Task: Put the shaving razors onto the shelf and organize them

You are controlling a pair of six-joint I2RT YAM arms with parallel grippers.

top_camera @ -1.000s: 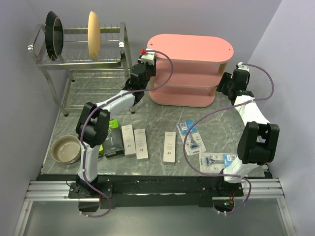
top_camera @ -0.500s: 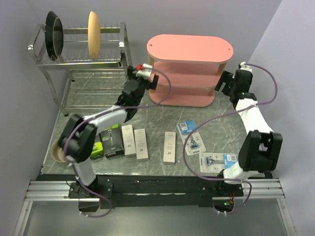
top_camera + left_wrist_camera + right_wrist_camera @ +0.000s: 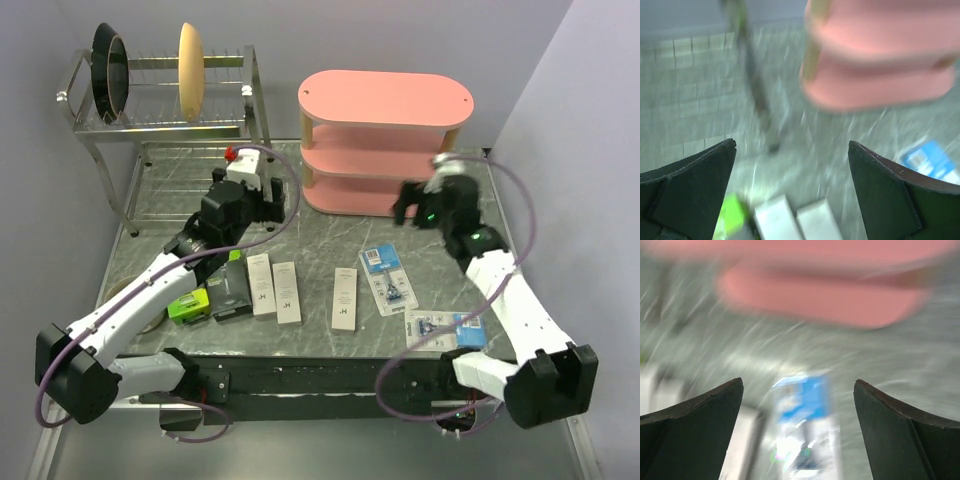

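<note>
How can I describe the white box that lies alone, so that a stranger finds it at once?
Start at the pink three-tier shelf at the back of the grey marbled table. Before it, toward the near edge, lies a slim white box. Two similar white boxes lie side by side further left; this one lies alone, next to a blue-carded clear blister pack.

— What sort of place is this?
— A robot lab dressed up like a home. A left arm (image 3: 140,295) and a right arm (image 3: 510,295) are bolted to a mounting rail (image 3: 320,375) at the near edge of a table (image 3: 330,225).
— And the homely side?
— A dish rack (image 3: 160,120), a pink shelf (image 3: 385,100) and packaged razors (image 3: 345,300), all between bare lilac walls (image 3: 400,30).
</note>
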